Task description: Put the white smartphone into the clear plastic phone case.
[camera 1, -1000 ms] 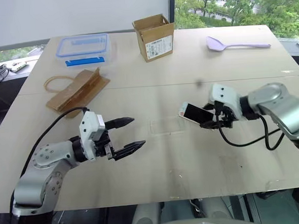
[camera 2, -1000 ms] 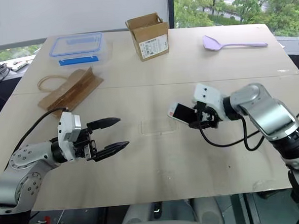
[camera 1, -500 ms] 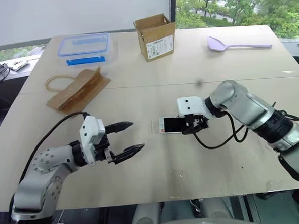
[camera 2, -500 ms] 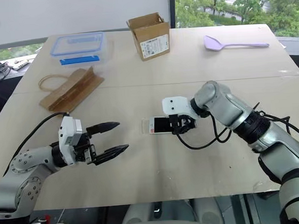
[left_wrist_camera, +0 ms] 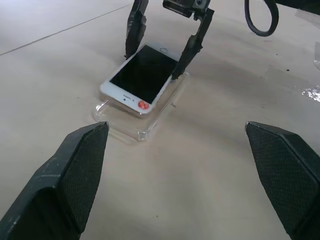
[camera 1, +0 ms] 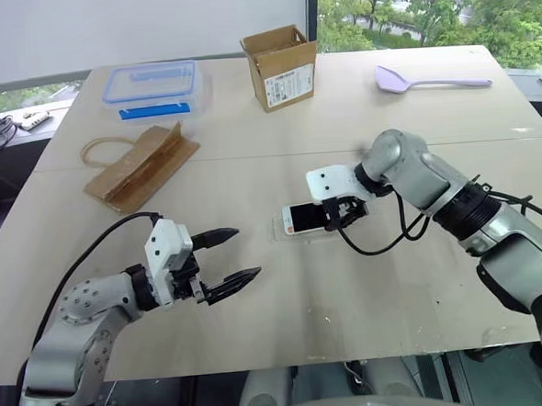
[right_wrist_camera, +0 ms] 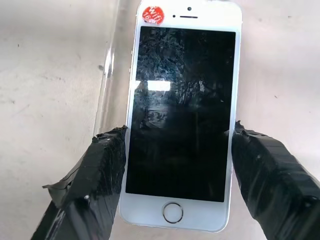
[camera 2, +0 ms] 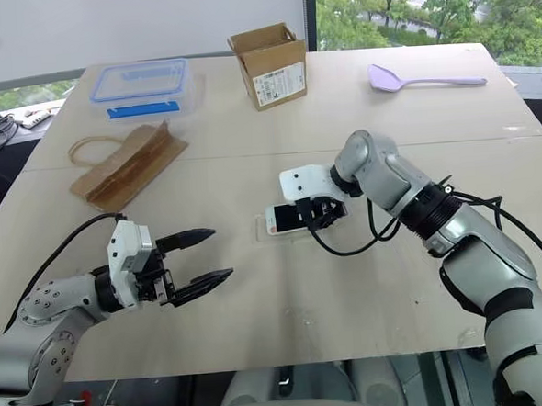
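The white smartphone [camera 1: 301,217] faces screen up with a red sticker at its free end. My right gripper [camera 1: 338,213] is shut on its long sides, one black finger [right_wrist_camera: 107,165] on each edge. Under it on the table lies the clear plastic phone case [left_wrist_camera: 134,129], with its edge [right_wrist_camera: 111,60] showing beside the phone. The phone sits over the case, slightly askew, with its sticker end a little raised. Whether it is pressed in I cannot tell. My left gripper [camera 1: 245,252] hovers open and empty, nearer the table's front, pointing toward the phone.
At the back of the table [camera 1: 350,290] stand a blue-lidded clear container [camera 1: 149,82] and an open cardboard box [camera 1: 281,66]. A lilac spoon [camera 1: 429,81] lies at the back right. A brown paper bag [camera 1: 140,160] lies at the left.
My right gripper has carried the phone leftward and down onto the case, rolling it flat with its screen up. The left gripper has hardly moved.
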You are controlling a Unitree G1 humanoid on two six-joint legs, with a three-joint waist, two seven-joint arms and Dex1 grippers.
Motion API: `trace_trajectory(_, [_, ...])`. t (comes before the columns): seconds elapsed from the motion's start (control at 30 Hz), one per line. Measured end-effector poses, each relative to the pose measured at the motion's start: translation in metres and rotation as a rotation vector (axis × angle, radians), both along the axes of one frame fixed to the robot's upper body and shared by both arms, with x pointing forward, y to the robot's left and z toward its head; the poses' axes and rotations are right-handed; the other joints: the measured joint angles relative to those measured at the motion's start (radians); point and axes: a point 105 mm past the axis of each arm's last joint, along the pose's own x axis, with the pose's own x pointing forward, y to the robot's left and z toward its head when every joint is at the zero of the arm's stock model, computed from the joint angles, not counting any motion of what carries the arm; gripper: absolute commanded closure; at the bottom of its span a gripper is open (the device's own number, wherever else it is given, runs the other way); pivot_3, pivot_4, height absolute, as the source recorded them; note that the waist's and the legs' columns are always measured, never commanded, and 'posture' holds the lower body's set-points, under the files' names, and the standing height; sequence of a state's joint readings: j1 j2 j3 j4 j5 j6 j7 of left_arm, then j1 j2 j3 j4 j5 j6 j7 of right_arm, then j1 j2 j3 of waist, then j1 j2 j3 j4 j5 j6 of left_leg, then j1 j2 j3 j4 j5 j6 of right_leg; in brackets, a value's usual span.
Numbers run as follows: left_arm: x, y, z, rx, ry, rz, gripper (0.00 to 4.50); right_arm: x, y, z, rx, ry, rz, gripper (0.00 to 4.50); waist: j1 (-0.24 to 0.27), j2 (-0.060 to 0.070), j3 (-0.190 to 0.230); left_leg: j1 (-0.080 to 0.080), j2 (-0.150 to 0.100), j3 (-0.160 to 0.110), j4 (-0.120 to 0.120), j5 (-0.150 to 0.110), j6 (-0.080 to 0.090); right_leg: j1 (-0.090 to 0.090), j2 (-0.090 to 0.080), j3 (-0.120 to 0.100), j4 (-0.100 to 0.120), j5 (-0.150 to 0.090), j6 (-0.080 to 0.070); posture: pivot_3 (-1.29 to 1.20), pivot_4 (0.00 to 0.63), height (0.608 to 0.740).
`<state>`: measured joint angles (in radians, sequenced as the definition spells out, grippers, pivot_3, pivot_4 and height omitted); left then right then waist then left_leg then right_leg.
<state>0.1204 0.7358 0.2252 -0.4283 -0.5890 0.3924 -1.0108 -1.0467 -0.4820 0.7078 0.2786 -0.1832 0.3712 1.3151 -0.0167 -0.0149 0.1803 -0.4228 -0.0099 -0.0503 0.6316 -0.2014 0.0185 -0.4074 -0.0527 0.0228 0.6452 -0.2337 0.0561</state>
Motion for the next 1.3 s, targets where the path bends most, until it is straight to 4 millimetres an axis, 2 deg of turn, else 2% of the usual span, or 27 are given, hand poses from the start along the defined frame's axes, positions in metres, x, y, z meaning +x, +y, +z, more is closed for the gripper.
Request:
trace_trajectory(0.2, [0.0,0.001,-0.001,0.009,-0.006,0.008,0.0,-0.009,0.003,0.0,-0.021,-0.021,0.016,1.68,0.001,0.0,0.0,0.0,0.0,0.0,0.0,0.0,0.0,0.0,0.0,0.0,0.0,0.0,0.0,0.0,0.15,0.74])
trace_trajectory(0.6, [-0.001,-0.005,-0.009,0.015,0.007,-0.006,0.0,-0.024,0.002,0.0,-0.004,0.059,-0.11,1.7,0.0,0.0,0.0,0.0,0.0,0.0,0.0,0.0,0.0,0.0,-0.001,0.0,0.0,0.0,0.0,0.0,0.15,0.74])
trace_trajectory(0.97, [-0.003,0.003,-0.018,0.02,0.009,-0.018,0.0,-0.033,0.003,-0.002,0.001,0.077,-0.148,1.7,-0.001,0.0,0.0,0.0,0.0,0.0,0.0,0.0,0.0,-0.001,-0.001,0.0,0.0,0.0,-0.001,0.0,0.15,0.74])
trace_trajectory(1.03, [-0.005,0.004,-0.022,0.019,0.017,-0.017,0.0,-0.033,0.003,-0.003,-0.005,0.055,-0.135,0.66,-0.001,0.0,0.0,0.0,0.0,0.0,0.0,0.0,0.0,-0.001,-0.001,0.0,0.0,-0.002,-0.003,0.0,0.15,0.74])
trace_trajectory(1.1, [-0.005,0.005,-0.023,0.018,0.019,-0.014,0.0,-0.034,0.002,-0.007,-0.013,0.052,-0.128,0.05,0.0,0.0,0.0,0.0,0.0,0.0,0.0,0.0,0.0,-0.001,-0.001,0.0,0.001,-0.002,-0.003,0.0,0.15,0.74])
trace_trajectory(1.27, [-0.004,0.004,-0.024,0.027,0.012,-0.015,0.0,-0.034,0.0,-0.008,0.005,0.037,-0.138,0.05,0.0,0.0,0.0,0.0,0.0,0.0,0.0,0.0,0.0,-0.001,-0.001,0.0,0.001,-0.002,-0.003,0.0,0.15,0.74])
trace_trajectory(1.3, [-0.004,0.004,-0.024,0.025,0.012,-0.016,0.0,-0.034,-0.001,-0.005,0.02,0.039,-0.147,0.31,0.001,0.0,0.0,0.0,0.0,0.0,0.0,0.0,0.0,-0.001,-0.001,0.0,0.001,-0.002,-0.003,0.0,0.15,0.74])
